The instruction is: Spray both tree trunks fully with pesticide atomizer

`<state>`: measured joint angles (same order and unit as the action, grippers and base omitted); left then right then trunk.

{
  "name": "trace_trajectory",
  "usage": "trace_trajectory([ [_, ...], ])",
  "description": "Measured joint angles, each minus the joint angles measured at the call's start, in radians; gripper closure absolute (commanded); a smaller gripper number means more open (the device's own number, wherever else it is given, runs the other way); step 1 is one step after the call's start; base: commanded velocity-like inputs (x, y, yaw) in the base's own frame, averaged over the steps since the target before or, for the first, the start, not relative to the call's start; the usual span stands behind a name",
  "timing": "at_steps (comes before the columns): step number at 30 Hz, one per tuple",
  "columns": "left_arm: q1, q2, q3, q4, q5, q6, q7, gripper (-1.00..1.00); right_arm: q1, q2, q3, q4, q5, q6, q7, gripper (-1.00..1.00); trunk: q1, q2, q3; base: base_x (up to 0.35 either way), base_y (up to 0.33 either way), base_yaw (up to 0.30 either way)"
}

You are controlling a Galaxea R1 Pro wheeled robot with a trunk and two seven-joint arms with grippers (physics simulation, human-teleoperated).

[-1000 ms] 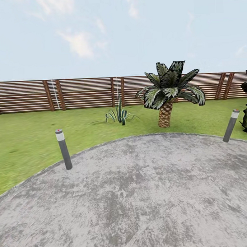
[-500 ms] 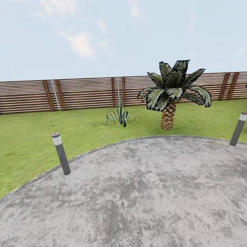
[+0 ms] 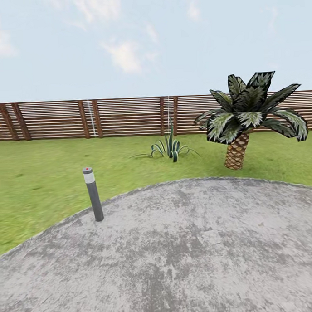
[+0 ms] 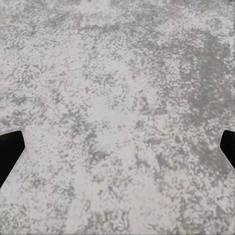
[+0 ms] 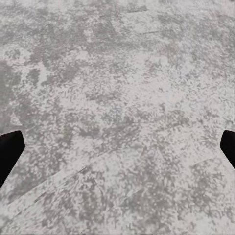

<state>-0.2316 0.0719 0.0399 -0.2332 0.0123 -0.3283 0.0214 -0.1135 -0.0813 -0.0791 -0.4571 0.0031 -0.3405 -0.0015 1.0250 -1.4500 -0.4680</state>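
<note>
The left tool [image 4: 117, 147] hangs spread wide over mottled grey paving [image 4: 117, 88], grasping nothing; the right tool [image 5: 117, 147] is likewise released above it. Ahead, a bollard [image 3: 93, 193] stands leftward, a spiky plant [image 3: 170, 148] and palm [image 3: 245, 120] rightward, in the garden's lawn [image 3: 39, 179] before the fence [image 3: 127, 116]

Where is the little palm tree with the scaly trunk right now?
In the head view, the palm stands on the lawn at the right, just beyond the grey paving, in front of the wooden fence and right of the spiky plant.
</note>
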Motion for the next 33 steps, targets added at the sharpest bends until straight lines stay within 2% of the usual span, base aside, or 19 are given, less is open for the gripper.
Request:
trace_trajectory([
  [33, 0.0, 0.0, 0.0, 0.0, 0.0, 0.0, 0.0, -1.0, 0.0, 0.0, 0.0, 0.0, 0.0, 0.0, 0.001, -1.0, 0.0, 0.0, 0.0, 0.339, 0.0, 0.278],
])
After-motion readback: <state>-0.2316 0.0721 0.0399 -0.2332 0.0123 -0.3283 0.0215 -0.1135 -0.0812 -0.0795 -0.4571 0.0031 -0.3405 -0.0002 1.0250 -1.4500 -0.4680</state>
